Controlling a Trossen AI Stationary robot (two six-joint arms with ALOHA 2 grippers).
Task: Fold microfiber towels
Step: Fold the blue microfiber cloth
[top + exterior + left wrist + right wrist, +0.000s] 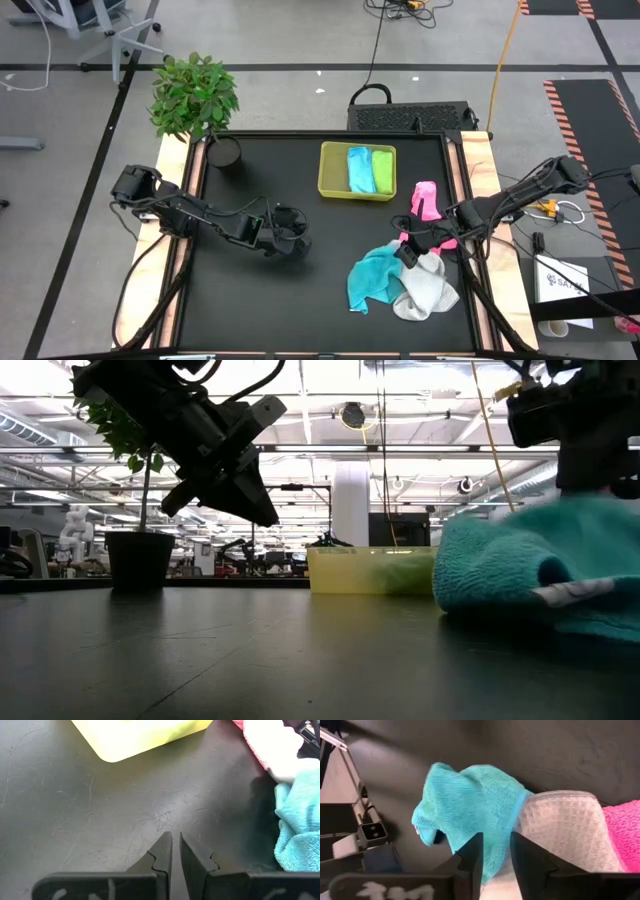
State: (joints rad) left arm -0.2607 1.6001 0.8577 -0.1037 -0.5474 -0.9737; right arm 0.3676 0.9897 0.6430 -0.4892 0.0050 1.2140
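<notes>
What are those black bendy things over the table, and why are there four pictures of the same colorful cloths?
Those are two robot arms whose job is folding towels. One picture looks down from above, one peeks across the tabletop, and one comes from a camera on each arm's wrist. The left gripper hangs shut above bare table, holding nothing. The right gripper is over a crumpled pile, its fingers a little apart above the teal towel, which lies against the white towel. Nothing is clearly held. The pink towel lies just behind. The light blue towel and lime green towel sit folded in the yellow tray. A potted plant stands at the corner.
</notes>
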